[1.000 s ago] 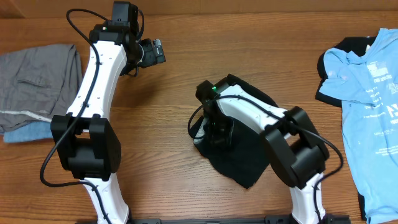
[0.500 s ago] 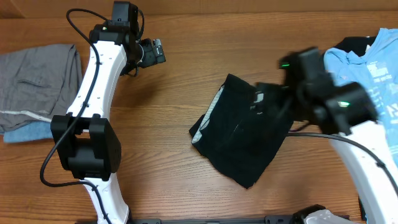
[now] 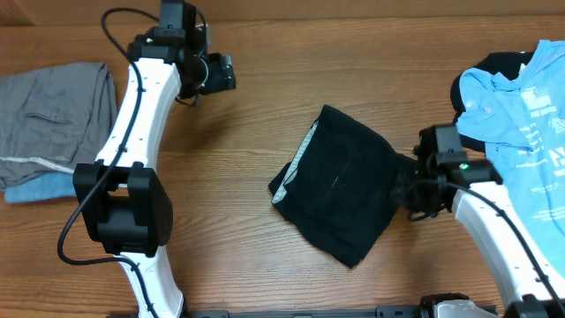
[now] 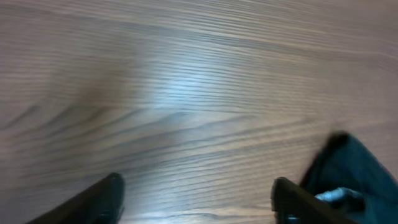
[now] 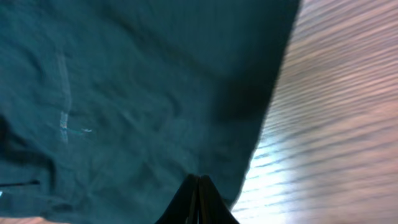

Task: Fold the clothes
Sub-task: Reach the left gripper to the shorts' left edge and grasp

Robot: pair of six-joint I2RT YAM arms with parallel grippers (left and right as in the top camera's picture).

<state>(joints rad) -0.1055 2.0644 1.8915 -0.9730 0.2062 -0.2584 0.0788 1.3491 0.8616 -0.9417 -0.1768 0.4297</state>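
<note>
Black shorts (image 3: 340, 185) lie flat in the middle of the table, their pale waistband at the left edge. My right gripper (image 3: 408, 190) sits at the shorts' right edge. In the right wrist view its fingertips (image 5: 199, 198) are pressed together above the dark cloth (image 5: 124, 93) near its border, with nothing visibly pinched. My left gripper (image 3: 225, 72) hangs far back on the left, well away from the shorts. Its fingers (image 4: 106, 196) stand wide apart over bare wood, and a corner of the shorts (image 4: 357, 171) shows at the lower right of that view.
A light blue printed T-shirt (image 3: 521, 150) lies on a black piece at the right edge. At the far left a grey garment (image 3: 53, 110) rests on a blue one (image 3: 40, 187). Bare wood surrounds the shorts.
My right arm swung off the shorts' left part, out to the right, then came back low to their right edge. The shorts now lie uncovered. The left arm barely moved.
</note>
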